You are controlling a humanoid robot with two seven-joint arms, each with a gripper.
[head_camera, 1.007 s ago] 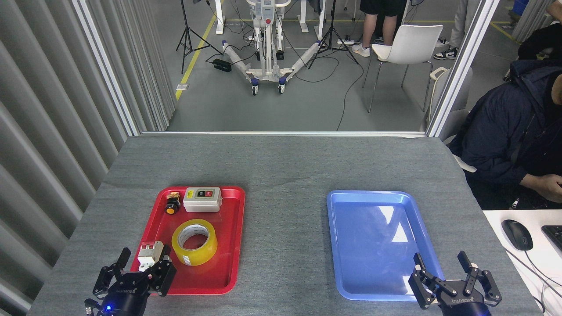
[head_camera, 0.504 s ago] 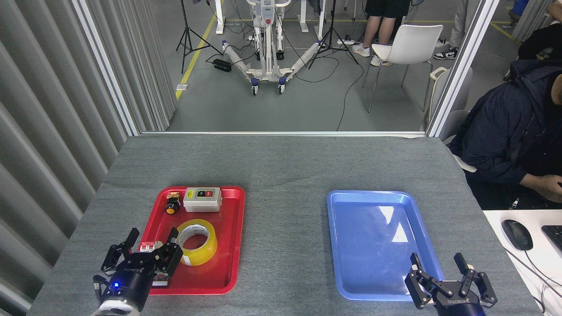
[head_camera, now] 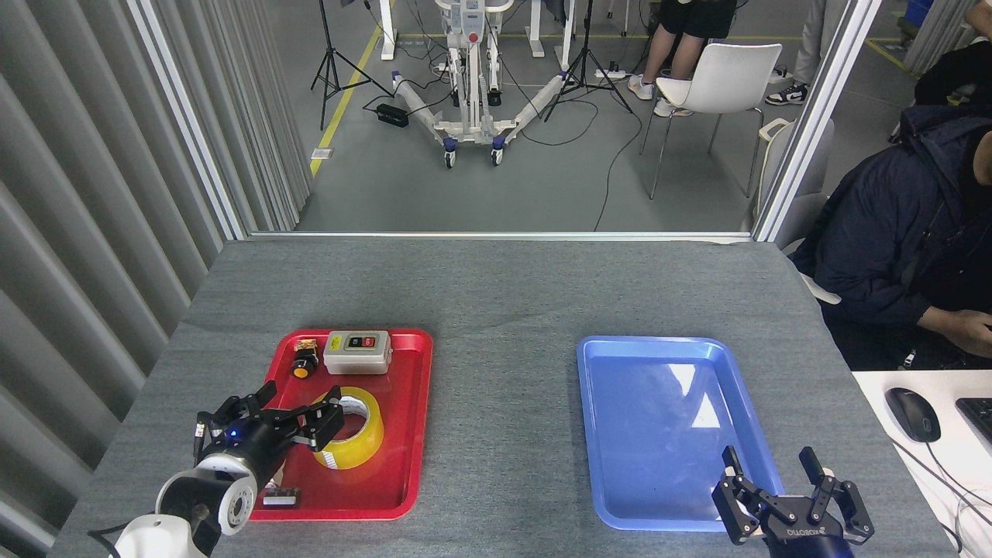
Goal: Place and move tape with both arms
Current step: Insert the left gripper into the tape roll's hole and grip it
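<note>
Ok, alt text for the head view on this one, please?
The left gripper hangs open over a red tray, fingers beside the yellow tape roll, not gripping it. The right gripper waits open at the near right corner of a blue tray on the grey table.

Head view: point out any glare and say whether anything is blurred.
Head view: white patches of glare sit on the floor of the blue tray; the tape shows a soft sheen; the red tray reflects faintly. The left gripper and right gripper look sharp, with no motion blur that I can see.
</note>
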